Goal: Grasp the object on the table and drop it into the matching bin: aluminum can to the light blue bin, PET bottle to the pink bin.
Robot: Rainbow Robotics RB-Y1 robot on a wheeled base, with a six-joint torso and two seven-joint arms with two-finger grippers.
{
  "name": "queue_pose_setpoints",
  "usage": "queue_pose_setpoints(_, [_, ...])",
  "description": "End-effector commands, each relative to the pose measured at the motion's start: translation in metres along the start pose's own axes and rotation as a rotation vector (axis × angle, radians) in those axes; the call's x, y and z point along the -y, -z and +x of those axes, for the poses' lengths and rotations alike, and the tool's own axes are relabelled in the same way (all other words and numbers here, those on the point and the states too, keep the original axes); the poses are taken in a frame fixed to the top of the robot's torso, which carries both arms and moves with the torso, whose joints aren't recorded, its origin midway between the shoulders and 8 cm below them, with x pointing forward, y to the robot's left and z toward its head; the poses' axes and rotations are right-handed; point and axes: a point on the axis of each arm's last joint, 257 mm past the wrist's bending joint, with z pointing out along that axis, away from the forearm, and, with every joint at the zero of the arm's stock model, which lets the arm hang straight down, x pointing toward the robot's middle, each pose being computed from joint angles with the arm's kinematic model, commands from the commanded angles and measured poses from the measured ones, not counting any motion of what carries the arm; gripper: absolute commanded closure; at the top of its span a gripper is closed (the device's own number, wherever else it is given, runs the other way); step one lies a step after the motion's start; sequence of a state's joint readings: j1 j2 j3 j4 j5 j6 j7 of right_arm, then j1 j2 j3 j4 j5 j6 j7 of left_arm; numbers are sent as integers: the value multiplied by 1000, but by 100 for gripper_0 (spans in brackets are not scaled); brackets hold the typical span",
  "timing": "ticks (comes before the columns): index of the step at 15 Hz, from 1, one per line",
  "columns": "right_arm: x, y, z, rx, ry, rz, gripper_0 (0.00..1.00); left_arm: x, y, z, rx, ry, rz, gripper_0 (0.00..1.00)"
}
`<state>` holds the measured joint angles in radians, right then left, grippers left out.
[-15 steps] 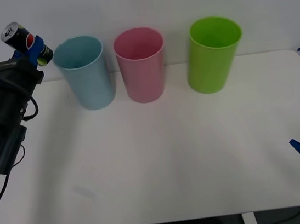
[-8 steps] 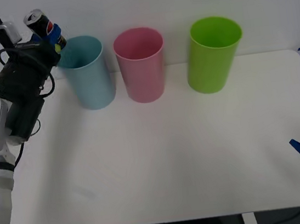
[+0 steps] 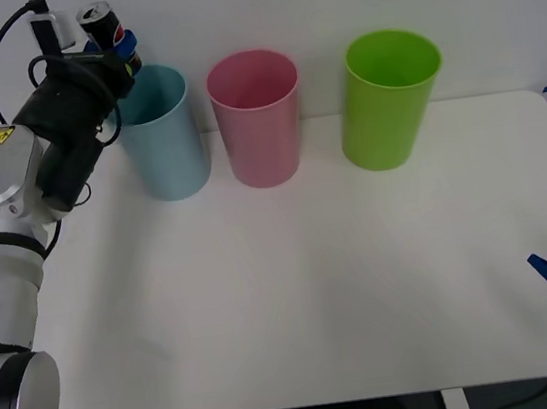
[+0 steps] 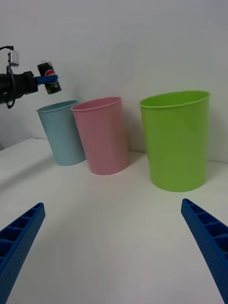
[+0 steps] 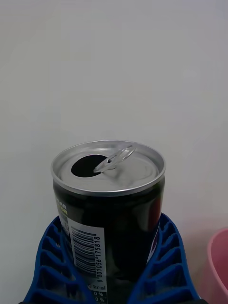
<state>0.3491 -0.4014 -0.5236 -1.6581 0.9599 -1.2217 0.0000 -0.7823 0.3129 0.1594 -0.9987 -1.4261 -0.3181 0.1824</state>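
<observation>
One aluminum can (image 3: 107, 30) above light blue bin (image 3: 164, 138).

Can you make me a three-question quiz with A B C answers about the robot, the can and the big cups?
1. Where is the can?
A. Lying on the table
B. Held up near the light blue bin
C. Inside the green bin

2. How many bins stand on the table?
A. Three
B. Two
C. Five

3. How is the right tool?
A. Shut on a bottle
B. Open, holding nothing
C. Inside the pink bin

Answers: 1 B, the left tool grips it near the blue rim. 2 A, blue, pink and green. 3 B, its fingers stand wide apart.
</observation>
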Motion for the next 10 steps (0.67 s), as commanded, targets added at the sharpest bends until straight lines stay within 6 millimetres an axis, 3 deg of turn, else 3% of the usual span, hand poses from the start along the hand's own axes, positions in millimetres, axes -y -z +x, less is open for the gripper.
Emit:
queue_pose_setpoints(1, [0, 0, 0, 0, 0, 0, 0, 3, -3, 0, -4, -5, 5, 100])
queue_pose_setpoints(4, [0, 0, 0, 0, 0, 0, 0, 4, -3, 3, -7, 0, 0, 99])
queue_pose_setpoints(5, [0, 0, 0, 0, 0, 0, 0, 5, -3, 3, -7, 3, 1, 93])
queue_pose_setpoints(6, [0, 0, 0, 0, 0, 0, 0, 6, -4, 3, -6, 5, 2, 59])
queue_pose_setpoints(7, [0, 0, 0, 0, 0, 0, 0, 5, -3, 3, -5, 7, 1, 1])
queue_pose_setpoints(10, [0, 0, 0, 0, 0, 0, 0, 5, -4, 1, -1, 15, -1, 0])
